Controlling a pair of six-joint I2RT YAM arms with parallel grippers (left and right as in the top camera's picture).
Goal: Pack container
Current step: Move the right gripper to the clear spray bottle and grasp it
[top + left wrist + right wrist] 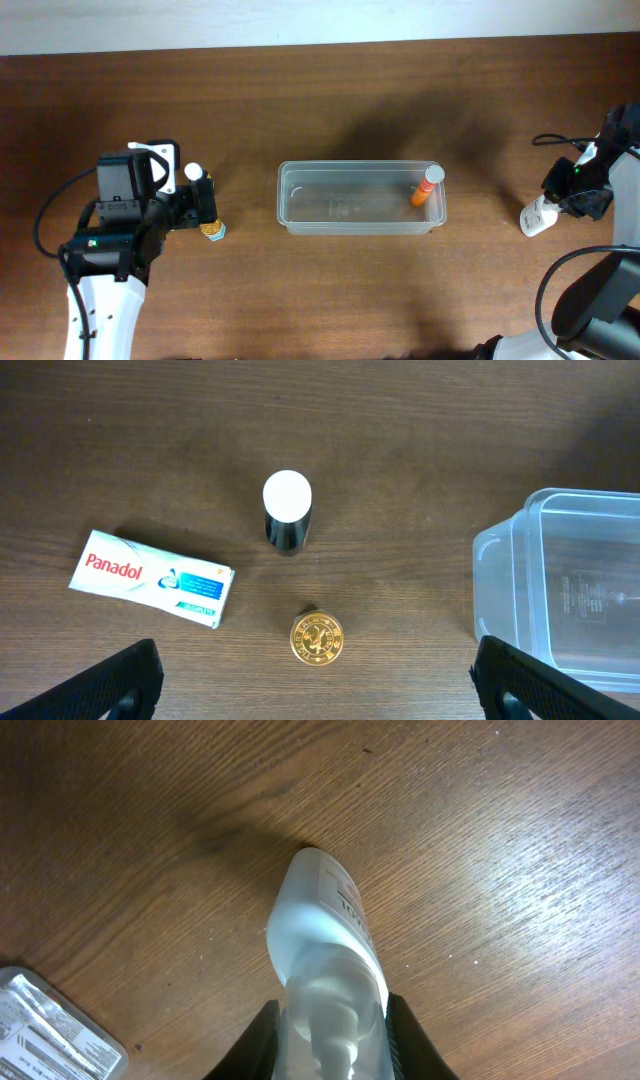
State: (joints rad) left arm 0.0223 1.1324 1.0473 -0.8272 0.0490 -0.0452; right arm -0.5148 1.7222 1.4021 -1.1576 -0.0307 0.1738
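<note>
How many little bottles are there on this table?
3. An orange bottle leans inside the clear tub, a dark white-capped bottle stands near the left end effector, and a white bottle sits in the right end effector. The gold-lidded item may be another.

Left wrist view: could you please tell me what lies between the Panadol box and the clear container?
In the left wrist view, a white-capped dark bottle and a gold-lidded jar stand between the Panadol box and the container.
</note>
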